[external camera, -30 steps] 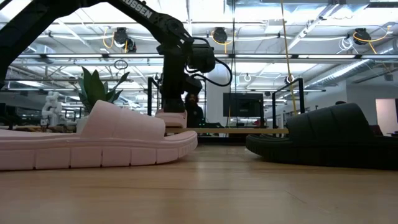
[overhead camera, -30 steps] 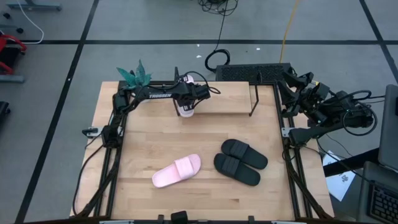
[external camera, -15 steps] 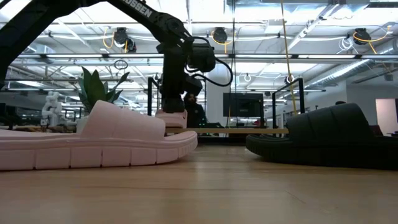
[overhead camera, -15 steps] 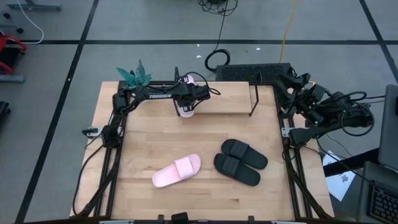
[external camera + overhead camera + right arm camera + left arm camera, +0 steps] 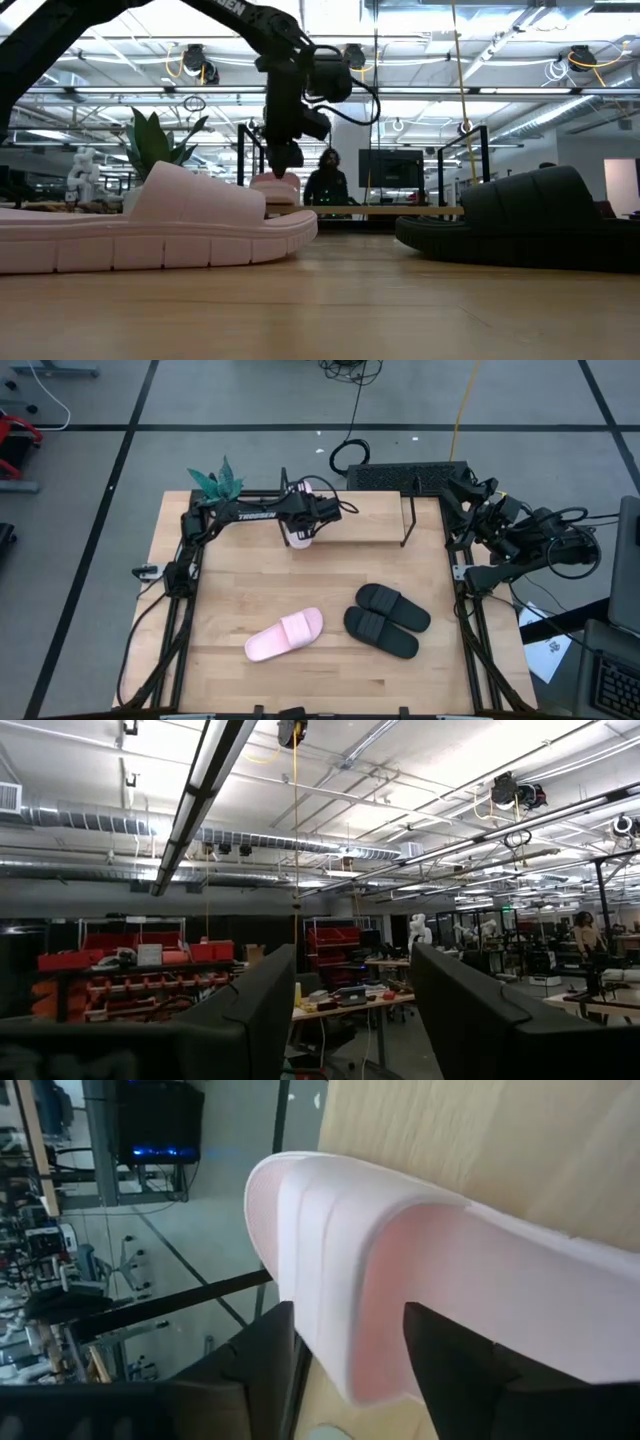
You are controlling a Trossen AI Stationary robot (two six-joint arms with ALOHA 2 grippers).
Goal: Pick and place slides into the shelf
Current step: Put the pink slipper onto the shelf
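One pink slide (image 5: 298, 540) lies on the shelf (image 5: 370, 528) at the table's far side, its sole on the wooden board. My left gripper (image 5: 284, 160) hangs just over it, open. In the left wrist view its fingers stand on either side of that slide's strap end (image 5: 340, 1240). The other pink slide (image 5: 285, 635) lies near the table's middle. Two black slides (image 5: 393, 607) (image 5: 380, 632) lie side by side to its right. My right gripper (image 5: 465, 490) waits open at the table's far right corner. My left gripper comes at the pink slide from above with its fingers pointing down, one finger (image 5: 270, 1360) on either side of the strap end (image 5: 330, 1350). Whether a finger touches the slide I cannot tell. The slide rests on the shelf board.
A green plant (image 5: 215, 482) stands at the far left corner. The shelf's black end frame (image 5: 405, 520) rises at its right end. A dark mesh panel (image 5: 410, 475) lies behind the shelf. A person (image 5: 327, 185) shows beyond the table in the low view.
My left gripper has risen a little from the pink slide on the shelf. The slide has stayed where it was on the board.
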